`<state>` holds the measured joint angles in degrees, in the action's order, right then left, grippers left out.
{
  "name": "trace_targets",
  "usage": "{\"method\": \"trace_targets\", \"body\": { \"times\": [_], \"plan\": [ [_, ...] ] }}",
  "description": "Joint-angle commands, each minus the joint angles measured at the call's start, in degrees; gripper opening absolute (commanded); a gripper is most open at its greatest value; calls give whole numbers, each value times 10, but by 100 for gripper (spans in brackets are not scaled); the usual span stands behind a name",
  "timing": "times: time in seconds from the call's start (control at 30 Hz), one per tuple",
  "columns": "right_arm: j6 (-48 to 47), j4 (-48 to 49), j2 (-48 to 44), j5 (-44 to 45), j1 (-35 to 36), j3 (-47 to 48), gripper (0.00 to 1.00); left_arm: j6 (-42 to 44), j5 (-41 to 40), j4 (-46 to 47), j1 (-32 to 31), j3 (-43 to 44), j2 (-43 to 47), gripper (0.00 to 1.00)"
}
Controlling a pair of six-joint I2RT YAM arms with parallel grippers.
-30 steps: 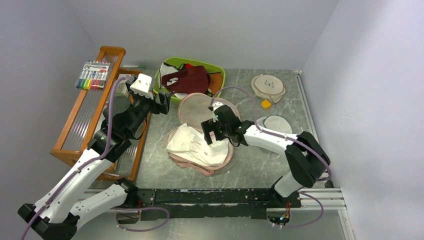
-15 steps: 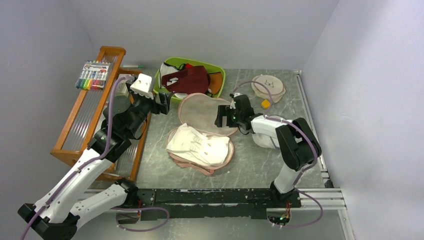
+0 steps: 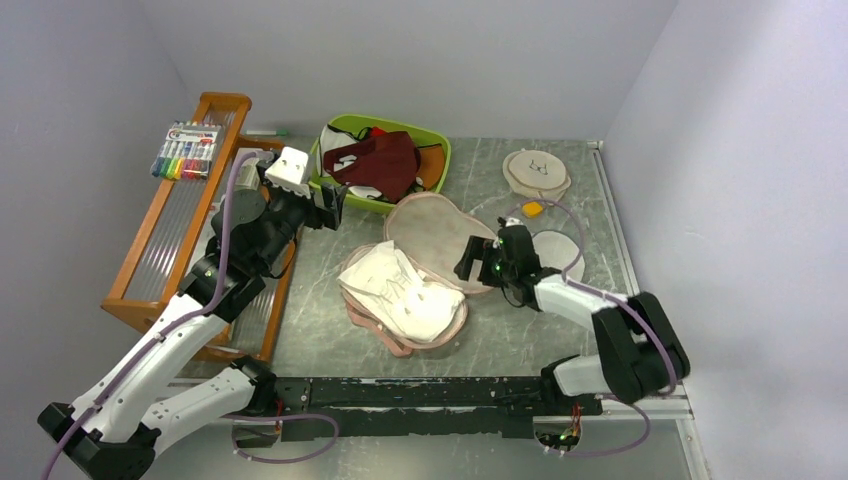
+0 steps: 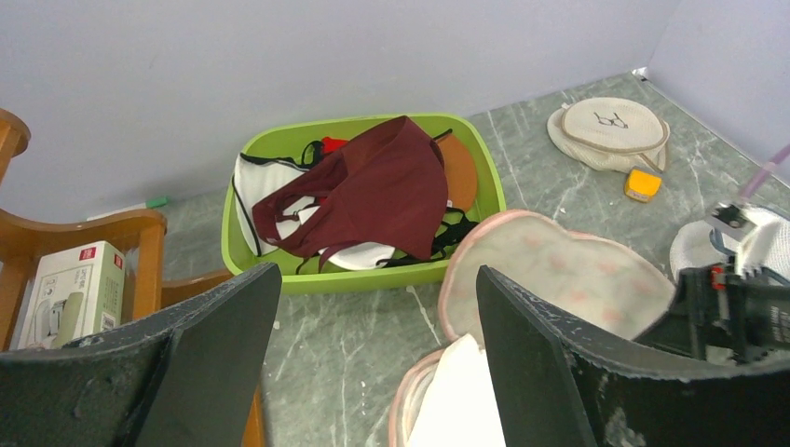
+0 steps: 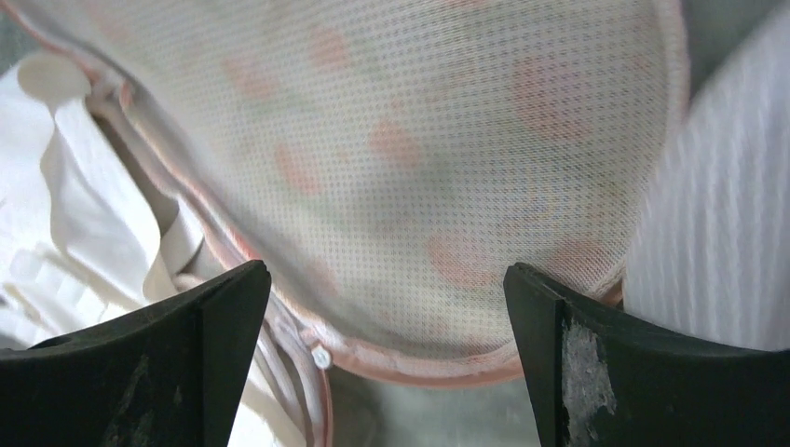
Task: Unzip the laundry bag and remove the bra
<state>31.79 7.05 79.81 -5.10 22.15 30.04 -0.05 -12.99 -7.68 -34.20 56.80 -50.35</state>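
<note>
The laundry bag (image 3: pixel 436 228) lies unzipped on the table, its pale pink lid folded back toward the right. It also shows in the left wrist view (image 4: pixel 559 279) and the right wrist view (image 5: pixel 419 140). The white bra (image 3: pixel 400 295) lies in the bag's lower half; its edge shows in the left wrist view (image 4: pixel 456 405) and the right wrist view (image 5: pixel 65 214). My right gripper (image 3: pixel 470 262) is open at the lid's near-right rim; in the right wrist view (image 5: pixel 387 358) the pink edging lies between its jaws. My left gripper (image 3: pixel 330 208) is open and empty, raised left of the bag, as the left wrist view (image 4: pixel 373 358) shows.
A green tub (image 3: pixel 435 140) at the back holds a maroon garment (image 3: pixel 375 160). A wooden rack (image 3: pixel 165 235) with a marker pack (image 3: pixel 185 150) stands on the left. A round cream disc (image 3: pixel 538 172), a yellow piece (image 3: pixel 532 208) and a white mesh bag (image 3: pixel 555 245) lie at the right.
My right gripper went from the bra to the lid's rim and moved right. The open lid and the bag shifted right with it. My left gripper barely moved.
</note>
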Motion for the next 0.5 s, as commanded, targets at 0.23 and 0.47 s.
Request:
{"method": "trace_targets", "body": {
  "times": [0.23, 0.47],
  "plan": [
    [128, -119, -182, -63, 0, -116, 100, -9, 12, -5, 4, 16, -3, 88],
    [135, -161, -231, -104, 38, -125, 100, -10, 11, -6, 4, 17, -4, 88]
  ]
}}
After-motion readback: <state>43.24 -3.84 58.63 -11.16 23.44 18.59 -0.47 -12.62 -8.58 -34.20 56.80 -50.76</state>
